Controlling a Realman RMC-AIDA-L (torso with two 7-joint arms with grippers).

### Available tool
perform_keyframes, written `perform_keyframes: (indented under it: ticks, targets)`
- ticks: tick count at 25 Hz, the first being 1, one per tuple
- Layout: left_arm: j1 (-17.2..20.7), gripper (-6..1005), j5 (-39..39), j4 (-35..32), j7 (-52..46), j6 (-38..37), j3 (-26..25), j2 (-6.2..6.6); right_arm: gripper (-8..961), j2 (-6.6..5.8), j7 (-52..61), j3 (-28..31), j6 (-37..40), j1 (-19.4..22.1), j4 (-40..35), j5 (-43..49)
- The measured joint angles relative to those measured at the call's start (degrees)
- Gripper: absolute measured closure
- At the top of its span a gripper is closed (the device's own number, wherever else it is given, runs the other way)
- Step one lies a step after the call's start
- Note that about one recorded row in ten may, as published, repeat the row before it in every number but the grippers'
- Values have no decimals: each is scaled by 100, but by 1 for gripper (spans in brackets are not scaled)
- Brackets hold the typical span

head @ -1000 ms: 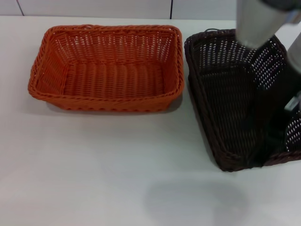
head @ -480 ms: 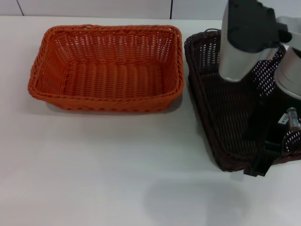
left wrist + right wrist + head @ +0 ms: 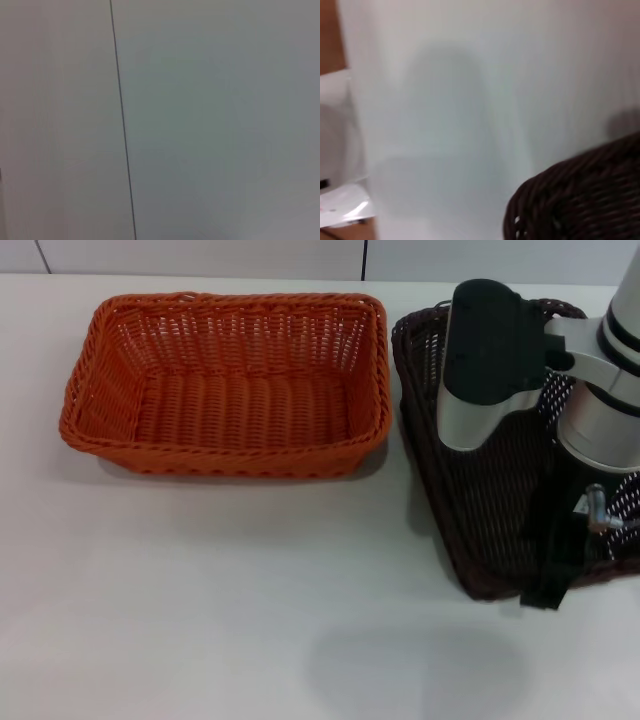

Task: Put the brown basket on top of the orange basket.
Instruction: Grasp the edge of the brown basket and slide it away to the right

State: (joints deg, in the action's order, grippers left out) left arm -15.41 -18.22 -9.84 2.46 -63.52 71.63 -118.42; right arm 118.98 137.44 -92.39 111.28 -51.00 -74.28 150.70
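The orange basket (image 3: pixel 228 380) stands empty on the white table at the left. The brown basket (image 3: pixel 480 480) stands right beside it on the right, apart from it by a narrow gap. My right arm reaches over the brown basket from the right, and my right gripper (image 3: pixel 550 582) hangs at the basket's near rim, its dark fingers overlapping the rim. A corner of the brown basket's braided rim also shows in the right wrist view (image 3: pixel 580 200). My left gripper is out of view; the left wrist view shows only a plain pale surface with a thin seam.
The white table (image 3: pixel 250 590) stretches in front of both baskets. A pale wall with a dark vertical seam (image 3: pixel 364 258) runs behind the table.
My right arm has swung leftward and lower over the brown basket, bringing the gripper down to its near rim. Neither basket has moved.
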Motion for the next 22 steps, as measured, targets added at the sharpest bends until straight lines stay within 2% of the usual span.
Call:
perform_keyframes:
  ticks: [3,10,15,20,22]
  targets:
    - [0,186,-3,11,0,0,-10,4,152,2,5,-209,-94,-6,115,101]
    - [17,186,-7,21,0,0,-18,12,313,11,28,-495,-300,-112,377,82]
    - [20,186,-6,21,0,-9,-18,12,552,11,26,-434,-278,-94,149,56]
    - [29,186,14,19,0,-14,-15,0,698,20,202,-314,-469,-30,-124,19]
    - [43,186,15,19,0,-19,-8,-4,716,21,294,-300,-563,46,-453,21]
